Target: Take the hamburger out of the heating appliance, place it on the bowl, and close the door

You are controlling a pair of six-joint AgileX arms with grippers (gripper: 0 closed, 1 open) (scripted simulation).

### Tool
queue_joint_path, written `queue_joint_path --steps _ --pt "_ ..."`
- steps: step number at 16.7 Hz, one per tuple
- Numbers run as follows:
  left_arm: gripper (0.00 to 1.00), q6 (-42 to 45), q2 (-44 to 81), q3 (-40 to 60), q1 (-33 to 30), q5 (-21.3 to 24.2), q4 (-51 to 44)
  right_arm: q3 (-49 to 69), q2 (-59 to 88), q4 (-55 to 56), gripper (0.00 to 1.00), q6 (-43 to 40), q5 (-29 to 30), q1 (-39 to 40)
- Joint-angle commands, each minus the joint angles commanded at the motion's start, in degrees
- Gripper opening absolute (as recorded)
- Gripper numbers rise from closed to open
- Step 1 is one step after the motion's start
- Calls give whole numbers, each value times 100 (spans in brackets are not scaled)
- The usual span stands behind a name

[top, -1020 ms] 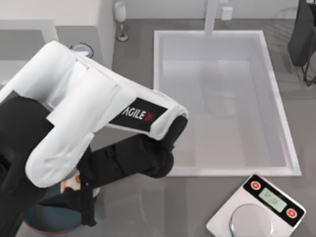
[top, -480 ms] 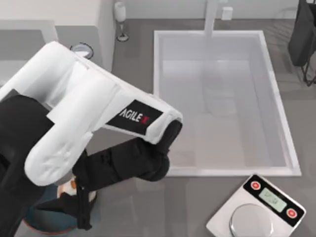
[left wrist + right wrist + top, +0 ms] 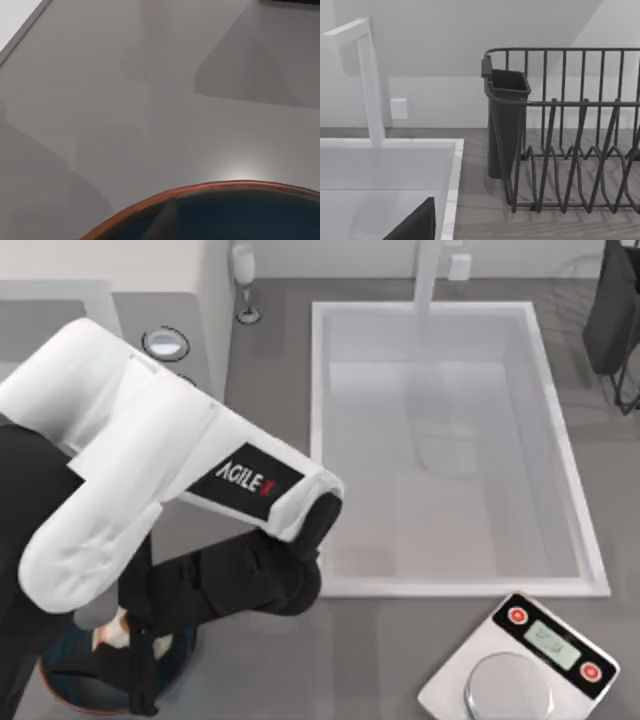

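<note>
The hamburger (image 3: 108, 633) is a small whitish lump with orange edges. It sits between the black fingers of my left gripper (image 3: 135, 665), which is shut on it just over the bowl (image 3: 62, 672) at the table's front left. The left wrist view looks down on the bowl's teal inside and its reddish-brown rim (image 3: 200, 189). The heating appliance (image 3: 120, 260) stands at the back left, with a round dial (image 3: 165, 342) on its grey panel. My left arm covers most of its front, so I cannot tell how the door stands.
A white sink basin (image 3: 450, 440) with a tap (image 3: 370, 80) fills the middle. A white scale (image 3: 520, 665) sits at the front right, a wine glass (image 3: 243, 280) at the back, and a dark dish rack (image 3: 560, 130) at the back right.
My left arm has swung left and toward the table's front. The hamburger went with it, from the bowl's right edge to over the bowl.
</note>
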Motion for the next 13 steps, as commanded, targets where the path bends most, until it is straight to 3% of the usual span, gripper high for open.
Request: queue_joint_path --steps 1,13 --pt "0 0 0 0 0 0 0 0 0 0 100 0 0 0" --pt "90 0 0 0 0 0 0 0 0 0 100 0 0 0"
